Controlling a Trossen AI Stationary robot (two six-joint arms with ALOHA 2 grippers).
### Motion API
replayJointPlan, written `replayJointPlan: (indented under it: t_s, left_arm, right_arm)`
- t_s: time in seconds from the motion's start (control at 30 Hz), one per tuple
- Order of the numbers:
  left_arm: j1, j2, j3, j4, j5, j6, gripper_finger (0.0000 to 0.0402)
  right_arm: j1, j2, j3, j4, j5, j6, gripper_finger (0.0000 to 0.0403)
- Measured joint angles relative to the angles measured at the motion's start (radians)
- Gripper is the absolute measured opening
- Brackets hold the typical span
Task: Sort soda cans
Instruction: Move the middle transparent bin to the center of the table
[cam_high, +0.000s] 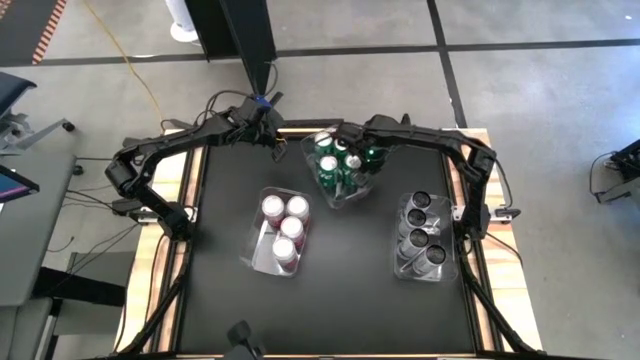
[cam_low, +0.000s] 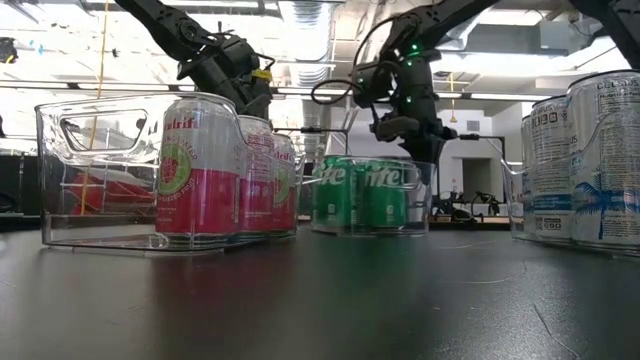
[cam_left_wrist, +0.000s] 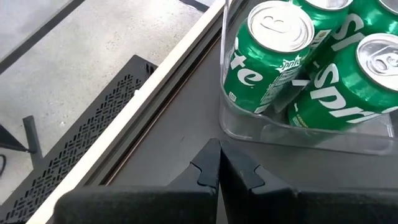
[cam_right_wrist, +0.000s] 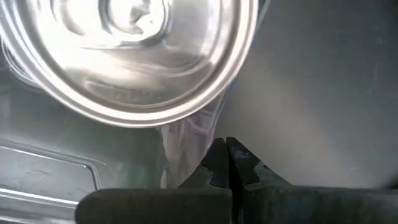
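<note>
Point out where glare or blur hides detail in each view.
Right wrist view: the silver can top is blurred, glare-washed. Low view: bright ceiling lights backlight the arms; the red cans read clearly. Left wrist view: green cans sharp. High view: even light.

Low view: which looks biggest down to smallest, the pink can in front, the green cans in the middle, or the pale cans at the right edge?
1. Pale cans, cut off by the frame
2. Pink can
3. Green cans

Nearness to the camera may explain this; true sizes are unsure.

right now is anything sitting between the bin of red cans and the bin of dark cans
No. In the high view the table is bare between the bin of red cans and the bin of dark cans; the bin of green cans sits farther back.
</note>
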Motion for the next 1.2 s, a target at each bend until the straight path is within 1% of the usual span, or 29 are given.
replayJointPlan:
  t_s: [0.33, 0.53, 0.73, 0.8, 0.93, 1.07, 1.2]
  left_arm:
    - [0.037, 0.0, 0.0, -0.002, 0.0, 0.008, 0.0]
    - [0.038, 0.0, 0.0, -0.006, 0.0, 0.007, 0.0]
    - [0.038, 0.0, 0.0, -0.01, 0.0, 0.006, 0.0]
    - [0.038, 0.0, 0.0, -0.011, 0.0, 0.005, 0.0]
    - [0.038, 0.0, 0.0, -0.012, 0.0, 0.004, 0.0]
    - [0.038, 0.0, 0.0, -0.006, 0.0, -0.009, 0.0]
    - [0.038, 0.0, 0.0, -0.008, 0.001, -0.014, 0.0]
  right_arm:
    - [0.074, 0.0, 0.0, 0.0, 0.01, 0.043, 0.0]
    - [0.111, -0.017, -0.001, -0.062, 0.172, 0.081, 0.0]
    - [0.141, -0.086, -0.001, -0.088, 0.31, 0.116, 0.0]
    - [0.175, -0.115, -0.001, -0.073, 0.342, 0.071, 0.0]
    - [0.254, -0.139, 0.001, 0.035, 0.344, -0.093, 0.0]
    - [0.297, -0.122, 0.001, 0.086, 0.318, -0.235, 0.0]
    - [0.307, -0.08, 0.0, 0.08, 0.306, -0.31, 0.0]
